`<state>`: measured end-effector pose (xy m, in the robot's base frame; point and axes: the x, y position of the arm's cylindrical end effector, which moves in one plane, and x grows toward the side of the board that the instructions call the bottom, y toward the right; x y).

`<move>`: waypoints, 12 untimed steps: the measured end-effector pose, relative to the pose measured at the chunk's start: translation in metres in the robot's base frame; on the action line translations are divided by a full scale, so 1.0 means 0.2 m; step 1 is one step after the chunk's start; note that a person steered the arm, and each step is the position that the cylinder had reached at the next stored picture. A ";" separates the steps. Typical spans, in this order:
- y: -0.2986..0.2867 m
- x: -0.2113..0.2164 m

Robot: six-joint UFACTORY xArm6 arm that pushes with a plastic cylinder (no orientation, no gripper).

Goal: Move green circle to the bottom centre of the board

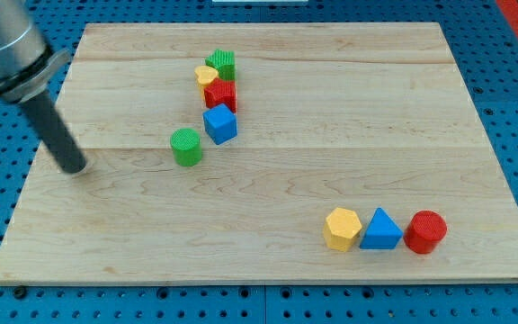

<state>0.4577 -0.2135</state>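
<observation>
Green circle [186,147] is the block to shift, and it lies toward the view's right of my tip [77,168], a touch nearer the view's top, with bare worktop [241,252] between them, so nothing is touching yet. There are no fingers on this arm to open or close: the rod ends in a plain tip that holds nothing and rests low on the board near its left edge. Beyond the circle from my tip, just beside it to the upper right, sits a blue cube [220,123], and past that a stack-like cluster of red block [220,94], yellow block [207,75] and green block [224,63]. Far off toward the view's bottom right lie a yellow hexagon [342,229], blue triangle [381,230] and red cylinder [425,231] in a row. As I judge it, the goal spot lies below and right of the circle, so my tip is on the wrong side: it should come round above and left of the circle before pushing downward, keeping clear of the blue cube.
</observation>
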 end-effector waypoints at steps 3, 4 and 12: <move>0.74 0.08; 0.68 -0.14; 0.51 0.03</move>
<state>0.4645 -0.1107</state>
